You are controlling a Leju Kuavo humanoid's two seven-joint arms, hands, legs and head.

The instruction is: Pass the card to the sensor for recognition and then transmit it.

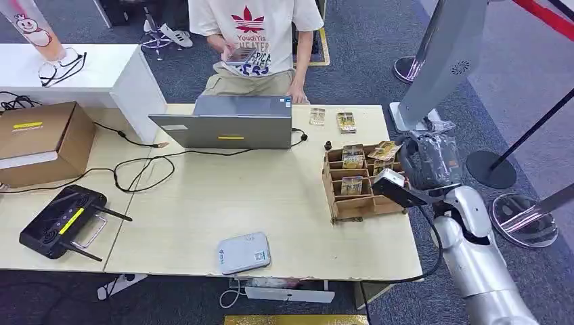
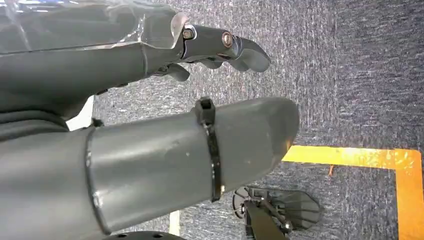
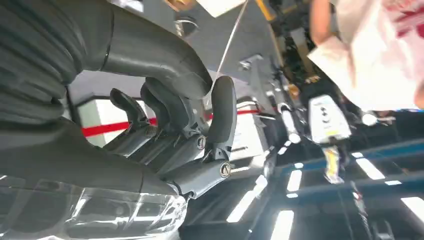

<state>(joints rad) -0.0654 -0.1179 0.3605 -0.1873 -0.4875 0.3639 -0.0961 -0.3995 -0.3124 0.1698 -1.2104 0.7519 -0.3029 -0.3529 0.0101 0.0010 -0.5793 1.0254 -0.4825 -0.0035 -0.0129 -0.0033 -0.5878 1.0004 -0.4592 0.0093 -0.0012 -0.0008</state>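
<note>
A wooden card rack (image 1: 360,203) stands at the table's right end with several cards (image 1: 352,157) upright in its slots; my right hand holds one card (image 1: 384,150) tilted above a far slot. Two more cards (image 1: 346,122) lie flat behind it. The white card sensor (image 1: 244,252) lies near the front edge. My right hand (image 1: 431,161), wrapped in clear film, hovers just right of the rack's far end. Its fingers (image 3: 220,115) curl inward with the card pinched between them and the thumb. My left hand (image 2: 150,65) hangs over the carpet, fingers straight and apart from the thumb, holding nothing.
A grey laptop (image 1: 227,122) sits at the far middle, with a seated person (image 1: 257,40) behind it holding a phone. A black antenna device (image 1: 64,222), a cardboard box (image 1: 40,139) and loose cables lie on the left. A white kiosk (image 1: 447,54) and stanchion bases (image 1: 492,169) stand right of the table.
</note>
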